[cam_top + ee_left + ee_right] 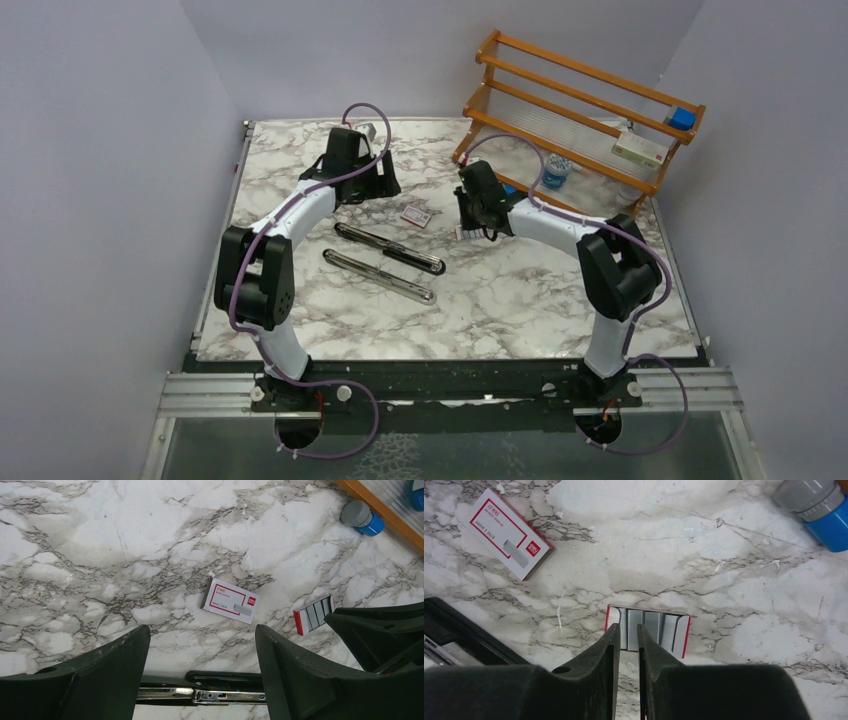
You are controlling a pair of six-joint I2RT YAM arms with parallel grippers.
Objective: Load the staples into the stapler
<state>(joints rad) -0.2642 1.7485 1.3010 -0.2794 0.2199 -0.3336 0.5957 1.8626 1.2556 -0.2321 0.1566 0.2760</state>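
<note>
The stapler [390, 248] lies opened flat mid-table, its silver channel half [380, 277] nearer me; it also shows low in the left wrist view [225, 692]. The staples box's white-labelled sleeve [416, 215] [231, 601] [509, 532] lies beyond it. To the sleeve's right sits the red-edged tray of silver staples [664, 625] [314, 615]. My right gripper [627, 630] [470, 225] is just above the tray's near edge, its jaws part open and not yet closed on a staple strip. My left gripper [202, 645] [365, 185] hangs open over the table just beyond the stapler, holding nothing.
A wooden rack [580, 100] stands at the back right with a white box [640, 150] and a blue item [682, 118] on it. A blue bottle with a grey cap [556, 172] [819, 505] lies in front of the rack, close to the right arm.
</note>
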